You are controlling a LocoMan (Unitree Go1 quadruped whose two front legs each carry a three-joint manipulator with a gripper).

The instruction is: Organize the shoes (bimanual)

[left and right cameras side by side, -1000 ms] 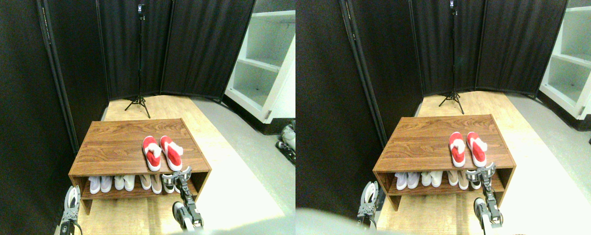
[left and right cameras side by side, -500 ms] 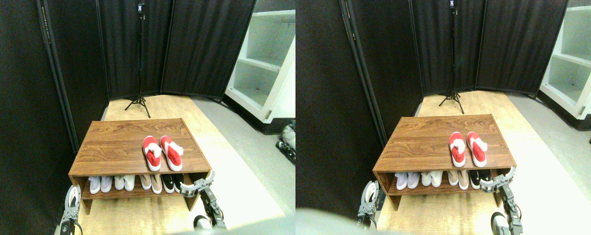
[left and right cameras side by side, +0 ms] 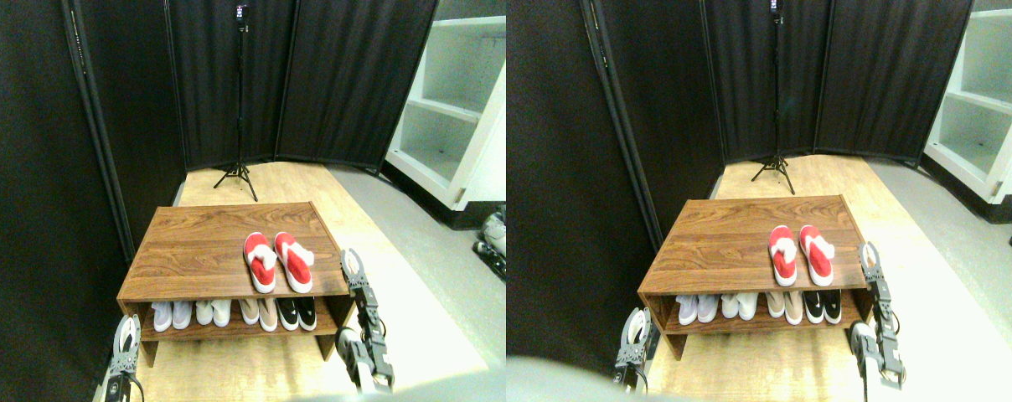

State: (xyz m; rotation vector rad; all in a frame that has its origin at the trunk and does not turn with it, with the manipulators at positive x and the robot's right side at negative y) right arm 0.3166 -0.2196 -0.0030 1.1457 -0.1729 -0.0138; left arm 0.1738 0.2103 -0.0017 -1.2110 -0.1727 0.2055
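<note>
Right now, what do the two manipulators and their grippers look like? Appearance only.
Both are slim pale grey limbs with dark joint sections. The left gripper has two curved pale fingers forming an oval loop, on a dark perforated base, with a thin black cable trailing below. The right gripper has similar pale curved fingers on a dark segmented link, above a rounded pale housing. No markings are legible.

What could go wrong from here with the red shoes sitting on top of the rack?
1. The red shoes lie near the front right of the shoe rack; a push from behind might slide them off the front edge.
2. The right gripper is beside the rack's right edge and might clip that corner as it swings in.
3. The left gripper sits low by the rack's left leg, far from the shoes, so it faces a long reach.
</note>
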